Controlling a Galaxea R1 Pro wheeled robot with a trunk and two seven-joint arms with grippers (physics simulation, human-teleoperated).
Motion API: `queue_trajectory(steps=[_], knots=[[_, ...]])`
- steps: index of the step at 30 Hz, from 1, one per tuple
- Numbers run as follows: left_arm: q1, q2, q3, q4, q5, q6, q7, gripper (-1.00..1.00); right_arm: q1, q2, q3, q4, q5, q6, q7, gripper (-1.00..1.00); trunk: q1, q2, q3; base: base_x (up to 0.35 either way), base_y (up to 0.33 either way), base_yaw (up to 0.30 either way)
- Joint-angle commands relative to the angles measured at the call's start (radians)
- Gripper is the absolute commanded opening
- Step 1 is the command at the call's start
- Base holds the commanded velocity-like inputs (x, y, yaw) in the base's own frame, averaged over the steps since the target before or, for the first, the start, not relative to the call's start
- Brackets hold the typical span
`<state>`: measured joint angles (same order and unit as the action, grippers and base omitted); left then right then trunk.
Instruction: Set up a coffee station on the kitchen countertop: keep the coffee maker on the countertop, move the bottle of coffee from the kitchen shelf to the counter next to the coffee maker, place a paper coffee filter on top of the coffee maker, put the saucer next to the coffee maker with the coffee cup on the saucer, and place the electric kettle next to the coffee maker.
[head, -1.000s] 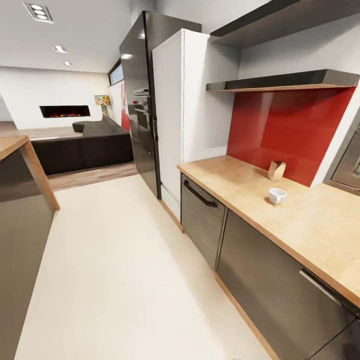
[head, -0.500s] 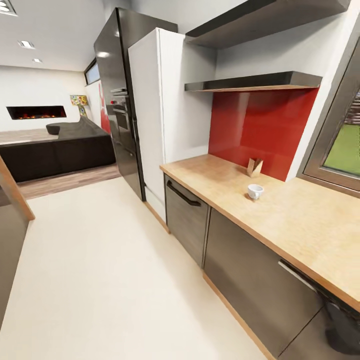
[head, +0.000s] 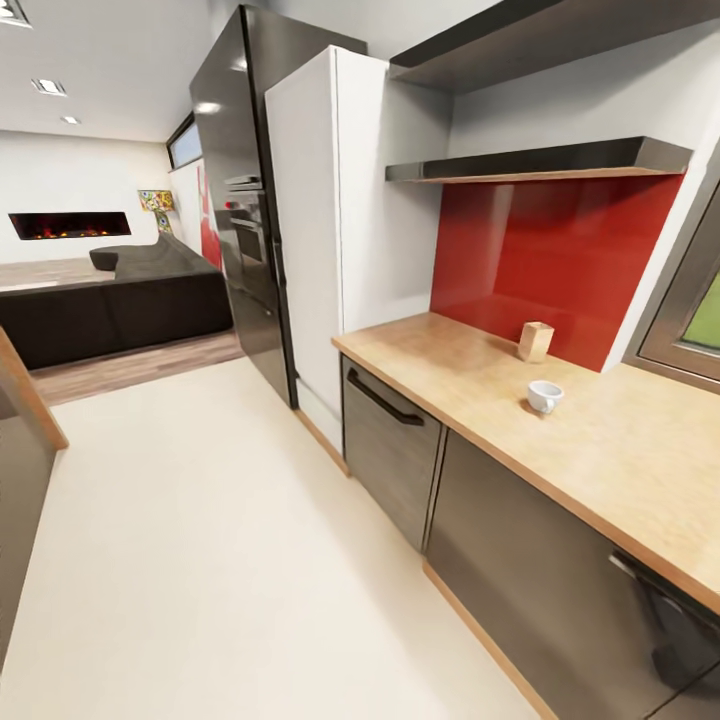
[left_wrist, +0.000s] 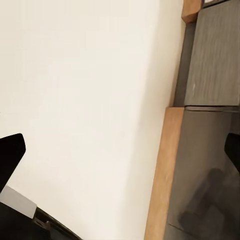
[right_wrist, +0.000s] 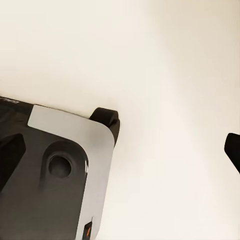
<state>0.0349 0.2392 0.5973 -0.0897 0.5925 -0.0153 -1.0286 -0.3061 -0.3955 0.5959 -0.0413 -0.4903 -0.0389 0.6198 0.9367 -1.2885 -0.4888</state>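
Along the red glossy backsplash (head: 560, 260) we saw the kitchen countertop (head: 620, 450), a matte light wood-grain slab over glossy dark grey cabinet fronts (head: 540, 590). On it sat the coffee cup (head: 544, 396), small, round and white, near a tan boxy block (head: 535, 342) by the backsplash. Above hung the kitchen shelf (head: 540, 160), a thin dark slab. Our left gripper (left_wrist: 120, 150) and right gripper (right_wrist: 120, 150) pointed down at pale smooth floor (head: 220, 540), black fingertips spread wide, released, holding nothing.

Nothing readable anywhere here, no labels, brands or numbers. The small box (head: 535, 341) on the worktop (head: 620, 450) looks blank too.
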Motion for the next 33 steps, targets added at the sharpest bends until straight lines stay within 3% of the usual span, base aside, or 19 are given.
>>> queue_trajectory(steps=[1,14,17,18,20,21,23,26,27,29,31,33], knots=[[0.000,0.000,-0.007,-0.001,0.007,-0.002,-0.002,1.00,-0.001,0.000,0.008,0.001,-0.007,-0.004,0.003,1.00,0.000,0.000,-0.001,0.043,0.151,0.000],[0.000,0.000,-0.007,-0.001,0.007,-0.002,-0.003,1.00,-0.001,0.000,0.008,0.000,-0.008,-0.003,0.004,1.00,0.000,0.000,-0.001,0.031,0.066,0.000],[0.000,0.000,-0.006,-0.001,0.007,0.000,-0.001,1.00,-0.001,0.013,0.011,-0.053,-0.010,-0.001,0.050,1.00,0.000,0.000,-0.001,0.000,0.000,0.000],[0.000,0.000,-0.005,-0.001,0.007,0.000,-0.003,1.00,-0.002,0.035,0.010,-0.235,-0.010,0.007,0.144,1.00,0.000,0.000,-0.001,0.000,0.000,0.000],[0.000,0.000,-0.005,-0.001,0.007,0.000,-0.003,1.00,-0.002,0.040,0.010,-0.324,-0.010,0.017,0.163,1.00,0.000,0.000,-0.001,0.000,0.000,0.000],[0.000,0.000,-0.005,-0.001,0.007,0.000,-0.004,1.00,-0.002,0.044,0.010,-0.419,-0.011,0.043,0.175,1.00,0.000,0.000,-0.001,0.000,0.000,0.000],[0.000,0.000,-0.006,-0.001,0.007,0.000,-0.003,1.00,-0.002,0.046,0.010,-0.522,-0.011,0.095,0.183,1.00,0.000,0.000,-0.001,0.000,0.000,0.000],[0.000,-0.001,-0.006,0.000,0.007,0.000,-0.002,1.00,-0.004,0.051,0.010,-0.698,-0.011,0.212,0.188,1.00,0.000,0.000,-0.001,0.000,0.000,0.000],[0.000,-0.001,-0.006,0.000,0.007,0.000,-0.002,1.00,-0.005,0.056,0.010,-0.834,-0.010,0.301,0.189,1.00,0.000,0.000,-0.001,0.000,0.000,0.000],[0.000,-0.002,-0.006,0.000,0.007,0.000,-0.002,1.00,-0.006,0.065,0.009,-0.973,-0.010,0.388,0.189,1.00,0.000,0.000,-0.001,0.000,0.000,0.000],[0.000,-0.005,-0.007,0.000,0.007,-0.001,-0.003,1.00,-0.010,0.091,0.007,-1.141,-0.009,0.496,0.182,1.00,0.000,0.000,-0.001,0.000,0.000,0.000],[0.000,-0.006,-0.007,0.000,0.007,-0.001,-0.002,1.00,-0.020,0.113,0.005,-1.214,-0.009,0.550,0.173,1.00,0.000,0.000,-0.001,0.000,0.000,0.000]])
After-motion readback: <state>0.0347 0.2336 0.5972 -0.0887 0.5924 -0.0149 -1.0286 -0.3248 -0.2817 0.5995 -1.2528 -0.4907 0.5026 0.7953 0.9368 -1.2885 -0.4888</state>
